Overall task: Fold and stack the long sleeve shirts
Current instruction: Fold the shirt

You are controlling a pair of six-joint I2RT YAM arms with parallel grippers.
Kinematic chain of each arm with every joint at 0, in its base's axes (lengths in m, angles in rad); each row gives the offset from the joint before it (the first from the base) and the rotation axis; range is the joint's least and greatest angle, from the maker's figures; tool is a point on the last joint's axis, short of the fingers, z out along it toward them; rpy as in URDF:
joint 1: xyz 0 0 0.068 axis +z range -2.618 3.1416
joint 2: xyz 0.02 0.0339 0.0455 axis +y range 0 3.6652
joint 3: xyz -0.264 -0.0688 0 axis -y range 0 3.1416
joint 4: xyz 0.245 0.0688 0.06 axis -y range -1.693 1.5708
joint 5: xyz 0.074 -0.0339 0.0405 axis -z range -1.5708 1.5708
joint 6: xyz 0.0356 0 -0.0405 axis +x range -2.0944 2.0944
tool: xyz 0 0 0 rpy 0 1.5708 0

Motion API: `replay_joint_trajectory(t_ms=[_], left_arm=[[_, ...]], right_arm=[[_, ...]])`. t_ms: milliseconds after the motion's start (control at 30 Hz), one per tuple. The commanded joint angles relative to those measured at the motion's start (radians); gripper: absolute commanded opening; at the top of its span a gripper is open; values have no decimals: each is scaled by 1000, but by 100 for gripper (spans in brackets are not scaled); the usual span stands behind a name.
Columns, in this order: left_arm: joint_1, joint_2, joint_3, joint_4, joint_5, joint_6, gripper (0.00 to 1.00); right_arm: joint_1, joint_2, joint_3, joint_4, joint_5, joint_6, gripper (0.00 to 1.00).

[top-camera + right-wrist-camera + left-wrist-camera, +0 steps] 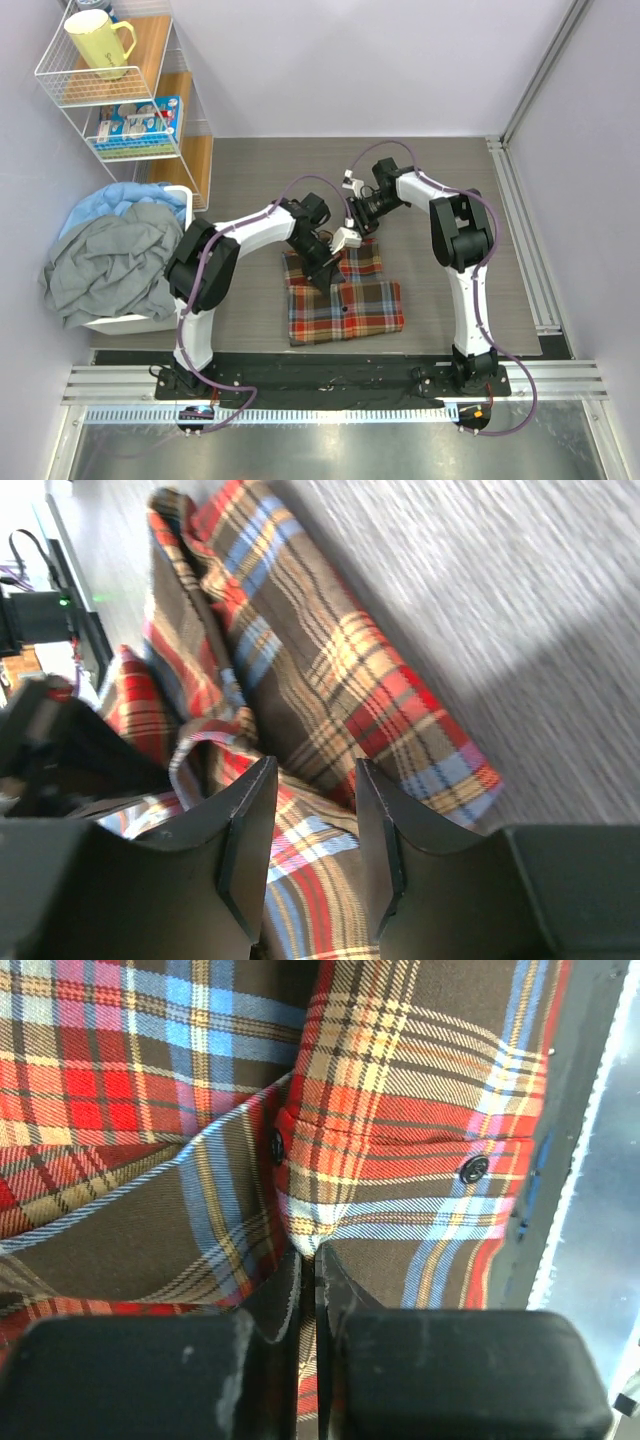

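One long sleeve shirt in red, brown and yellow plaid lies folded into a small rectangle on the grey table, between the two arms. My left gripper grips a fold at its back left part. In the left wrist view the left gripper is shut, with a fold of the shirt pinched between the fingers. My right gripper hovers at the shirt's back edge. The right wrist view shows the right gripper with its fingers apart over a rumpled part of the shirt.
A white bin heaped with grey and blue clothes stands at the left. Behind it a wire shelf holds a yellow mug and a box. An aluminium rail runs along the table's right side.
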Motion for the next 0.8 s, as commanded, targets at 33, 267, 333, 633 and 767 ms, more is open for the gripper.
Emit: replay_joint_trajectory(t_ms=[33, 267, 333, 633, 767], left_arm=[[4, -51, 72, -106, 47, 27, 0], [86, -16, 227, -177, 9, 30, 0], [102, 18, 267, -191, -12, 38, 0], [146, 129, 405, -191, -92, 78, 0], [152, 145, 387, -125, -146, 72, 0]], right_arm=[[1, -2, -6, -20, 13, -52, 41], [1, -7, -15, -47, 20, -90, 40], [1, -5, -15, -50, 19, -93, 40], [1, -5, 5, -62, 20, -107, 40], [0, -15, 25, -76, 19, -112, 40]])
